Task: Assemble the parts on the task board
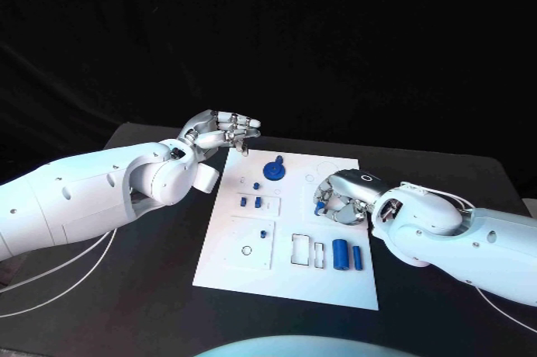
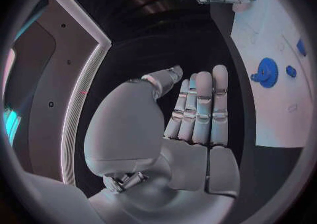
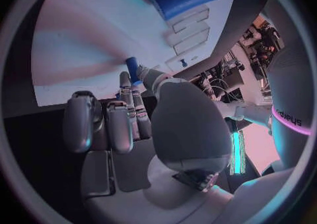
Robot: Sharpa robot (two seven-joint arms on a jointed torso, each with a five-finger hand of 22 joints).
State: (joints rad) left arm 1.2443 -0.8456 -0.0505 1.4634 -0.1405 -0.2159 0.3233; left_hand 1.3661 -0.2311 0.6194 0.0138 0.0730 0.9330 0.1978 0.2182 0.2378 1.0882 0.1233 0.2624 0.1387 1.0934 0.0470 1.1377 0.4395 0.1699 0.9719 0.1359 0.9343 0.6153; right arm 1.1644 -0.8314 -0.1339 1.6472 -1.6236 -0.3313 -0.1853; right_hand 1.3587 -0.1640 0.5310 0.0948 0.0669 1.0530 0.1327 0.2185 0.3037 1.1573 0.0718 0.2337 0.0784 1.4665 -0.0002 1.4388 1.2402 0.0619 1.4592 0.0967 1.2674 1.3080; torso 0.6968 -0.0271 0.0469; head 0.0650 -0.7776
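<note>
The white task board (image 1: 224, 268) lies mid-table. My right hand (image 1: 341, 194) rests over the board's right half and pinches a small blue part (image 1: 320, 207) between thumb and fingertips; the right wrist view shows that part (image 3: 132, 68) at the fingertips just above the board (image 3: 79, 49). My left hand (image 1: 218, 130) hovers above the table beyond the board's far left corner, holding nothing; its fingers (image 2: 201, 108) lie straight and side by side. A round blue part (image 1: 274, 171) stands near the far edge. Small blue pegs (image 1: 254, 203) sit in the middle left.
Two blue cylinders (image 1: 348, 255) lie side by side near the board's right front, beside two rectangular outlines (image 1: 302, 248). A black ring (image 1: 246, 251) and a tiny blue peg (image 1: 264, 233) sit on a square inset. White cables (image 1: 67, 268) trail under my left arm.
</note>
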